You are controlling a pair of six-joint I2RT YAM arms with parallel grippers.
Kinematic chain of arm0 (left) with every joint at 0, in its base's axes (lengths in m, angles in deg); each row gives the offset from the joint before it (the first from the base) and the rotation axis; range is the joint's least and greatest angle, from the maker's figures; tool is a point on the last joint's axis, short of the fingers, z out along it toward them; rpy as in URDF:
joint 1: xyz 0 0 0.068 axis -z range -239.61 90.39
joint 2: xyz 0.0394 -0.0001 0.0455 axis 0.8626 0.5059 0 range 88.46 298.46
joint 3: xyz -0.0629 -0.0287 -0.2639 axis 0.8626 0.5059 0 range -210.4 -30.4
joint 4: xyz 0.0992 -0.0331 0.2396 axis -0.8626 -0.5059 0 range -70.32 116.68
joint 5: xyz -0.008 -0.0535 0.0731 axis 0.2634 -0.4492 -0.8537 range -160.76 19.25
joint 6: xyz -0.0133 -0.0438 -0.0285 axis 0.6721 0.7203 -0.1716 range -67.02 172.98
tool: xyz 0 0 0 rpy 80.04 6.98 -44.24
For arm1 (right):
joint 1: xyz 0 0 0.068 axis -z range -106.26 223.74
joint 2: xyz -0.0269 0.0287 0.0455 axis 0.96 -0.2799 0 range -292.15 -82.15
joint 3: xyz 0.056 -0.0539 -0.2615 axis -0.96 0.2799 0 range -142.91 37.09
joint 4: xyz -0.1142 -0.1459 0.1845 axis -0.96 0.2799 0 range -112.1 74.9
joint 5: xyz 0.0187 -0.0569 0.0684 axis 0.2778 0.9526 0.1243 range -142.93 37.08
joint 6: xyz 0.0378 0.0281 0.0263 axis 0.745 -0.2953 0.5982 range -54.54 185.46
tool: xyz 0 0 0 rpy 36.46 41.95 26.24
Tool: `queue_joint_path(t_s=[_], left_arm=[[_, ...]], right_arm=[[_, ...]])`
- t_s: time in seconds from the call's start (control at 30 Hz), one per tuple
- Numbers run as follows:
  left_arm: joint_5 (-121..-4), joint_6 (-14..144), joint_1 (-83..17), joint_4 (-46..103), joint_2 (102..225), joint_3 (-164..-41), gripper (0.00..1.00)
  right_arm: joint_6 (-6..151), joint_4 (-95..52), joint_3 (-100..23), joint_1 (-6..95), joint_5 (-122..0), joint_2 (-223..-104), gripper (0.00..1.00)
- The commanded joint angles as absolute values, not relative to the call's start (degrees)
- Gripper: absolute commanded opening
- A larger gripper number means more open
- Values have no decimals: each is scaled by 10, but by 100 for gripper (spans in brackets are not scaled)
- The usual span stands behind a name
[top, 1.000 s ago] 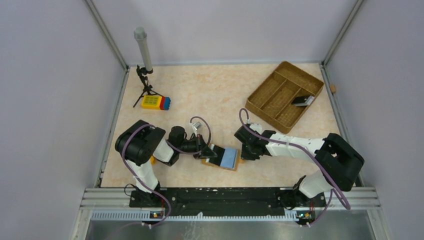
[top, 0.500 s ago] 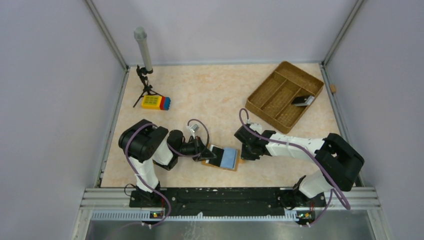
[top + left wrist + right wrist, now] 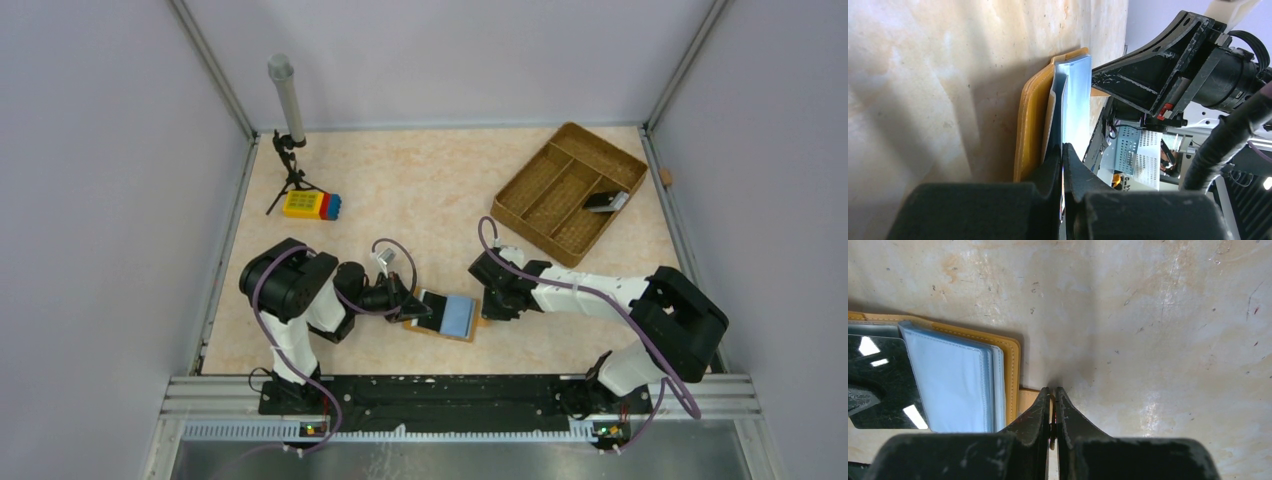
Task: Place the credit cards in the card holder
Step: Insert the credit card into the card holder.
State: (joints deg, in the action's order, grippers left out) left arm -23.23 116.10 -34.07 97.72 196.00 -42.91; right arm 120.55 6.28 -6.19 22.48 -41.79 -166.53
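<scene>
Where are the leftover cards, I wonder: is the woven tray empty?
No, a dark card lies in the tray, at its right end.

The card holder (image 3: 1010,360) is showing orange-tan with yellow stitching, its sleeves (image 3: 948,375) are glowing light blue, and the black card (image 3: 878,385) is flashing white glints. The worktop (image 3: 1148,315) is showing mottled peach-beige. The tray (image 3: 533,167) is showing woven brown; the toy block (image 3: 312,205) is showing yellow, red, blue.

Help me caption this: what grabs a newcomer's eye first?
The open orange-tan card holder lies front and centre. The left end effector holds a black card against it; the right end effector pinches its tab. A brown woven tray sits far right.
</scene>
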Motion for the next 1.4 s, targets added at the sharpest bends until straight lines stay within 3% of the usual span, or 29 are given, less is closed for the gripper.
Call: queue_joint_path(t_s=[0.0,1.37], left_arm=[[-230,1160,-340,1017,1971,-424,0],[-235,1183,-314,1070,2011,-441,0]], right_arm=[[1201,85,-50,217,-406,-1697,0],[1201,87,-51,217,-406,-1703,0]])
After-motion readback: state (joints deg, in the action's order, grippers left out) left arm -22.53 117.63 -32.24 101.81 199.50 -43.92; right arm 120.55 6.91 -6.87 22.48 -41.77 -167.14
